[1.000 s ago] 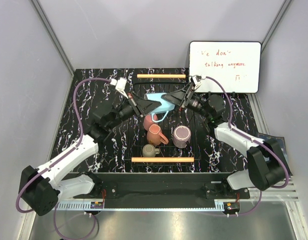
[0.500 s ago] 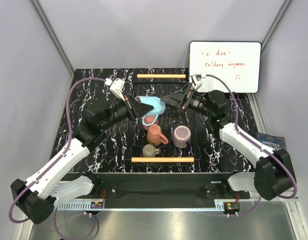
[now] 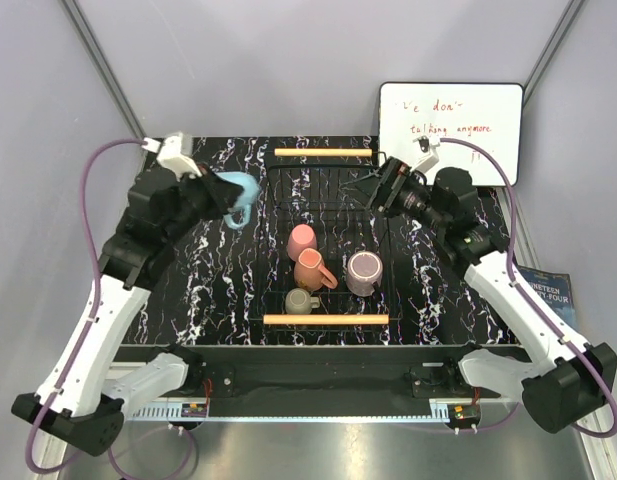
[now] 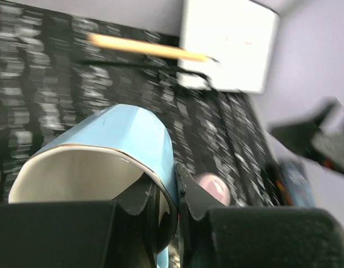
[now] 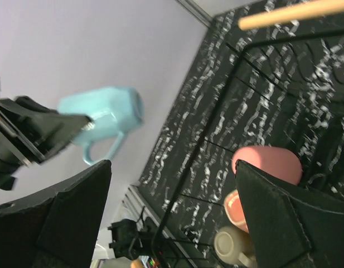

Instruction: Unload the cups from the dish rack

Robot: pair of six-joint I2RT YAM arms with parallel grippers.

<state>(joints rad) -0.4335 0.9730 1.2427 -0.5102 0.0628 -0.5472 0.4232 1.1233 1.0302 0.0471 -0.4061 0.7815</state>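
My left gripper [image 3: 218,194] is shut on the rim of the light blue cup [image 3: 236,194] and holds it in the air above the table, left of the dish rack [image 3: 325,319]. In the left wrist view one finger is inside the light blue cup [image 4: 105,148] and one outside, at my left gripper [image 4: 167,195]. The pink cup [image 3: 301,240], terracotta cup [image 3: 311,270], mauve cup [image 3: 364,272] and olive-grey cup [image 3: 300,300] sit in the rack. My right gripper [image 3: 372,188] is open and empty above the rack's back right part. It also shows wide open in the right wrist view [image 5: 172,218].
A white whiteboard [image 3: 450,132] with writing stands at the back right. The rack's far wooden handle [image 3: 323,152] lies near the back edge. A dark book [image 3: 548,285] lies off the table's right side. Grey walls close in on both sides.
My left arm has carried the light blue cup up and out of the rack, to the left. My right gripper has pulled back to the right, away from the cup.
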